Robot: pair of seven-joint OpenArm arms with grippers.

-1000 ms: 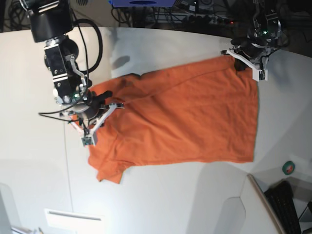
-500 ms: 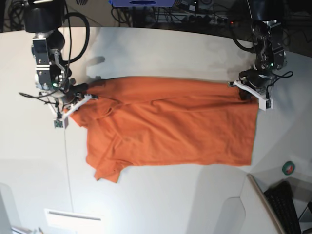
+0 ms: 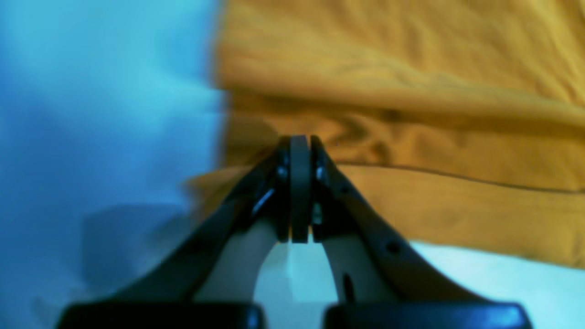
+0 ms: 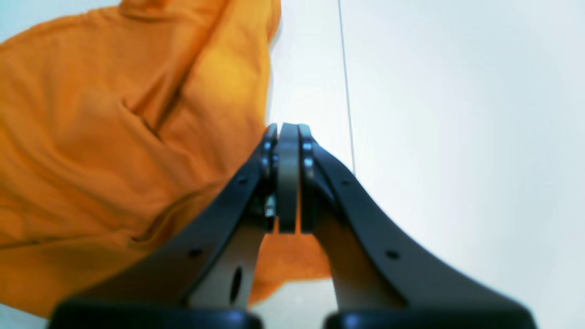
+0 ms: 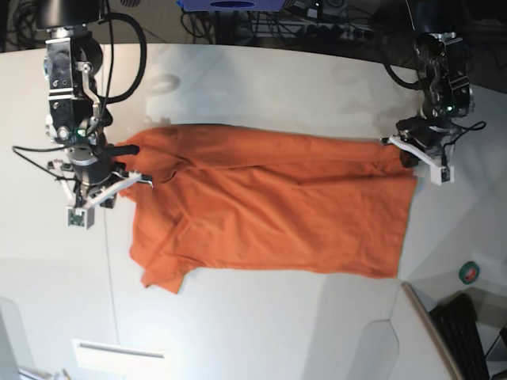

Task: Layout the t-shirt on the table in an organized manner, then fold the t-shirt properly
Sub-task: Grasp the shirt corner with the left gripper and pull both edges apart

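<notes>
Only the left pinched tight on the t-shirt (image 5: 269, 206), left hand (image 5: 405, 152) and right hand (image 5: 131, 168) far apart, probably to stretch it flat over the counter (image 5: 261, 79).

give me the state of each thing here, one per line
t-shirt: folded lengthwise, lying flat on the table, its far edge pinched at the left pincer's end only
left pincer: shut on the t-shirt's corner at the hem end
right pincer: shut and empty, above and beside the t-shirt's edge at the sleeve end
table: white, carrying the t-shirt
</notes>
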